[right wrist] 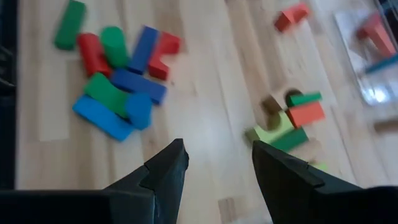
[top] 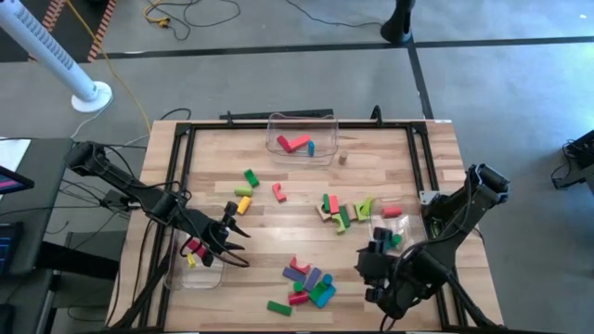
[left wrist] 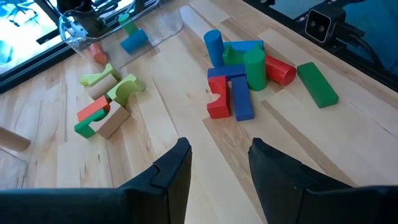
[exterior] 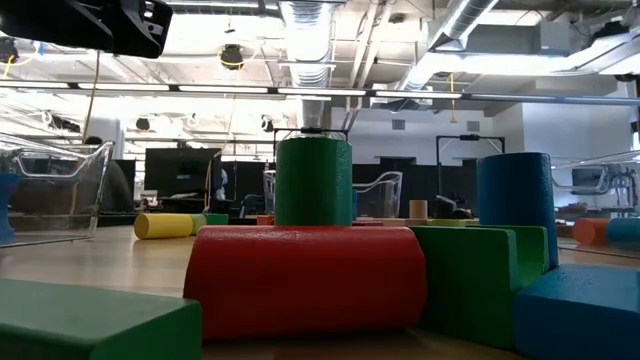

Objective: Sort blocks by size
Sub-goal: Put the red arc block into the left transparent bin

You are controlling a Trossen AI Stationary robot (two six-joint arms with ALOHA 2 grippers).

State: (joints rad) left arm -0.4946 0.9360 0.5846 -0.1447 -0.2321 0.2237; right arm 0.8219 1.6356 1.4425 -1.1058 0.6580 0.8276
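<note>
Wooden table (top: 306,186) strewn with blocks (top: 309,281), black-framed, on grey floor.

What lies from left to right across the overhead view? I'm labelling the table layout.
Left pincer over a clear plastic bin, yellow-green block pair, clear plastic bin at the far edge, small tan cylinder, right pincer.

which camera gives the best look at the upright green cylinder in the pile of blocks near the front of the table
The low view: the green cylinder stands upright behind a red cylinder lying on its side. The left wrist view shows it smaller, the right wrist view blurred, and the high view too small to tell.
</note>
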